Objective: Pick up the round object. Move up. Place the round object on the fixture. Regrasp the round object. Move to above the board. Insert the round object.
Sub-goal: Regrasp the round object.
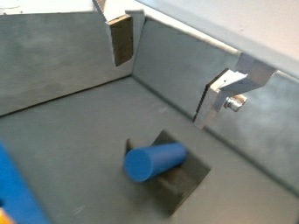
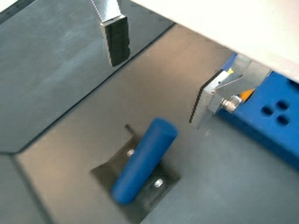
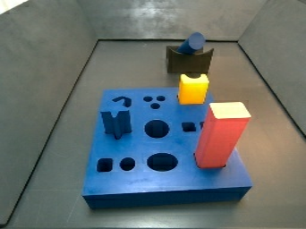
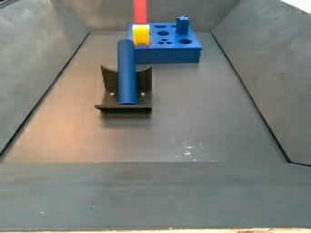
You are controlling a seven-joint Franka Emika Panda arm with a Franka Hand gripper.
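Observation:
The round object [image 1: 155,162], a dark blue cylinder peg, lies on its side in the curved notch of the dark fixture [image 1: 183,185]. Both side views show the round object [image 3: 194,41] [image 4: 125,68] resting on the fixture [image 3: 189,61] [image 4: 122,100], beside the board [image 3: 131,170] [image 4: 176,55]. My gripper [image 1: 172,68] [image 2: 163,68] hangs above the peg [image 2: 143,160], open, its fingers [image 1: 121,39] [image 2: 114,39] wide apart with nothing between them. The gripper does not show in either side view. A corner of the board [image 2: 274,114] lies beside the fixture [image 2: 114,163].
A tall red block [image 3: 221,134] [image 4: 140,9] and a yellow cube [image 3: 192,88] [image 4: 144,35] stand in the board, with a dark blue notched piece [image 3: 116,122] [image 4: 183,23]. Grey walls [image 3: 60,72] [image 4: 36,82] enclose the floor.

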